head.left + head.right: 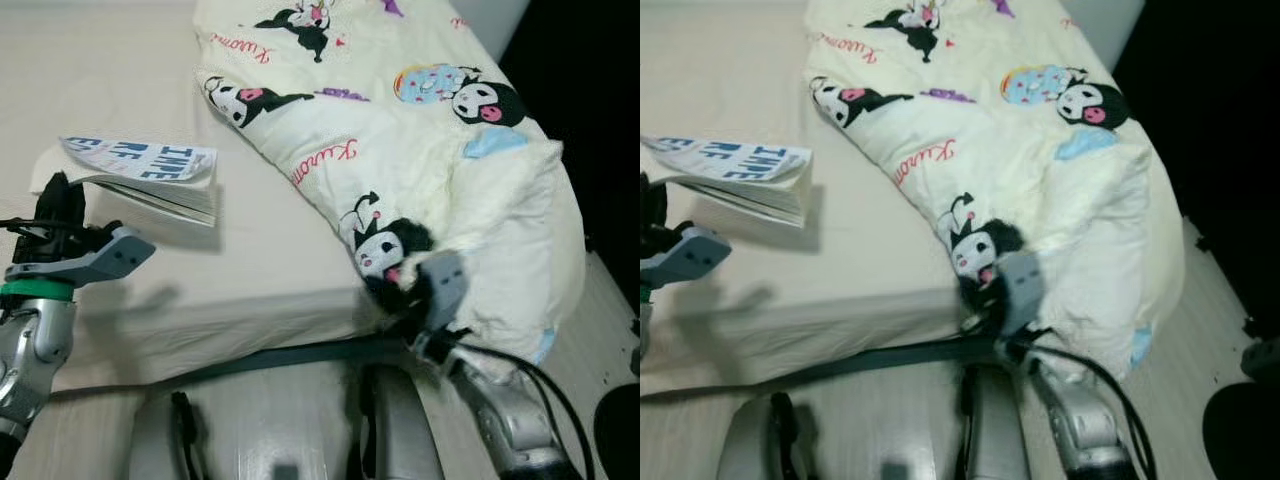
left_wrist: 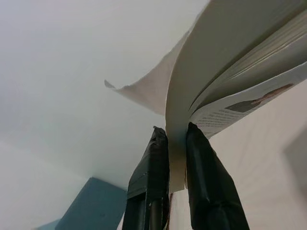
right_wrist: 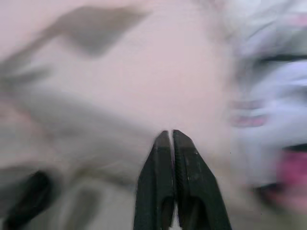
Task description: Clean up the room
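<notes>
The left gripper (image 2: 176, 136) has its jaws clenched on the cover of a paperback book (image 1: 150, 172), held lifted above the bed (image 1: 260, 260) near its front edge. The right gripper (image 3: 171, 134), jaws pressed together and holding nothing, sits at the bed's front edge against the cartoon-print blanket (image 1: 400, 130).

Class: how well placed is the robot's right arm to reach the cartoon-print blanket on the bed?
Probably yes. The right gripper, fingers shut, sits at the bed's edge right against the blanket, with nothing between them. The left gripper is busy, shut on the book.
</notes>
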{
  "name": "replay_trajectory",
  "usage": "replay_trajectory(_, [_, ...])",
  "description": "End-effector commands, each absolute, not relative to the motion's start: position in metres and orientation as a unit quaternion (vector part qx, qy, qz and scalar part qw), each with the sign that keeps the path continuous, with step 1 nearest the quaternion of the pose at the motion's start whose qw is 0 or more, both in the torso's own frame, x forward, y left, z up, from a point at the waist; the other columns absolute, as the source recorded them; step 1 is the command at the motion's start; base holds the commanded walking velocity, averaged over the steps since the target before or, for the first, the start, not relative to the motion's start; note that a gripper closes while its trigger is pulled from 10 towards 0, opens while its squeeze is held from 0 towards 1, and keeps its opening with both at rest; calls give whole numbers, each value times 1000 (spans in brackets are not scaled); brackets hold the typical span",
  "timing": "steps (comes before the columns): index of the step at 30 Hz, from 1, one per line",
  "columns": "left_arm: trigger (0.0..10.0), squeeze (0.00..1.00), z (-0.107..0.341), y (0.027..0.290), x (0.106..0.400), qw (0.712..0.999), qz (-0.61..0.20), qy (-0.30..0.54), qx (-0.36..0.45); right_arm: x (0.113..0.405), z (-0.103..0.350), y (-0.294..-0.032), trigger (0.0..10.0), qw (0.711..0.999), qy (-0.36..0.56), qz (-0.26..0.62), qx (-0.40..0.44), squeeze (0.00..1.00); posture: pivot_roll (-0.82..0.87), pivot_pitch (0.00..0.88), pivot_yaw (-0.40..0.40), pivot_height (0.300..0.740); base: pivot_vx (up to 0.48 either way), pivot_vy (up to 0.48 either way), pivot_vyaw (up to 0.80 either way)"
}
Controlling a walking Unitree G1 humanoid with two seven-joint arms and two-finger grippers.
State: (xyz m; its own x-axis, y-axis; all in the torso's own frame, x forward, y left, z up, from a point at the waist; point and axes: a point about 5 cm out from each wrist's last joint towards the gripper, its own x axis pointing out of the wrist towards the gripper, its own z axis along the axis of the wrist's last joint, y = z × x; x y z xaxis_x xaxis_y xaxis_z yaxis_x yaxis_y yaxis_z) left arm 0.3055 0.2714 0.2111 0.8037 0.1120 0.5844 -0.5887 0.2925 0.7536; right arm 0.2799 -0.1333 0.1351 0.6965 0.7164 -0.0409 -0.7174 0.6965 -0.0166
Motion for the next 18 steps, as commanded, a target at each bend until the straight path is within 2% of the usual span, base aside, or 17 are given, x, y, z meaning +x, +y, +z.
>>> replay_trajectory(1, [10000, 0, 212, 272, 307, 775, 229, -218, 548, 248, 131, -120, 10000, 865, 55, 499, -10, 0, -40, 159, 57, 505, 0, 0, 0])
replay_trajectory(3, [10000, 0, 215, 271, 309, 774, 231, -221, 546, 217, 129, -115, 10000, 804, 92, 588, -10, 0, -41, 158, 55, 505, 0, 0, 0])
replay_trajectory(5, [10000, 0, 215, 271, 309, 774, 231, -221, 546, 217, 129, -115, 10000, 804, 92, 588, -10, 0, -41, 158, 55, 505, 0, 0, 0])
replay_trajectory(6, [10000, 0, 216, 271, 309, 774, 233, -223, 546, 210, 131, -118, 10000, 786, 102, 610, -18, 0, -39, 156, 52, 505, 0, 0, 0])
replay_trajectory(8, [10000, 0, 216, 271, 309, 774, 233, -223, 546, 210, 131, -118, 10000, 786, 102, 610, -18, 0, -39, 156, 52, 505, 0, 0, 0])
replay_trajectory(9, [10000, 0, 217, 272, 309, 773, 239, -222, 545, 235, 151, -128, 10000, 825, 48, 561, -37, 0, -37, 153, 45, 505, 0, 0, 0])
replay_trajectory(10, [10000, 0, 217, 272, 309, 773, 239, -222, 545, 235, 151, -128, 10000, 825, 48, 561, -37, 0, -37, 153, 45, 505, 0, 0, 0])
replay_trajectory(11, [10000, 0, 218, 272, 308, 772, 241, -221, 545, 252, 164, -131, 10000, 857, 8, 514, -39, 0, -37, 153, 45, 505, 0, 0, 0])
replay_trajectory(12, [10000, 0, 218, 272, 308, 772, 241, -221, 545, 252, 164, -131, 10000, 857, 8, 514, -39, 0, -37, 153, 45, 505, 0, 0, 0])
replay_trajectory(13, [10000, 0, 218, 272, 308, 773, 242, -219, 544, 284, 177, -138, 10000, 915, -46, 396, -66, 0, -35, 152, 44, 505, 0, 0, 0])
replay_trajectory(14, [10000, 0, 218, 271, 307, 773, 243, -219, 544, 305, 184, -143, 10000, 946, -83, 299, -94, 0, -35, 152, 44, 505, 0, 0, 0])
replay_trajectory(16, [10000, 0, 218, 270, 307, 774, 243, -219, 543, 325, 187, -147, 10000, 966, -107, 186, -144, 0, -27, 152, 44, 505, 0, 0, 0])
replay_trajectory(18, [10000, 0, 218, 270, 307, 775, 244, -218, 542, 336, 180, -156, 10000, 963, -89, 97, -234, 0, -27, 152, 44, 505, 0, 0, 0])
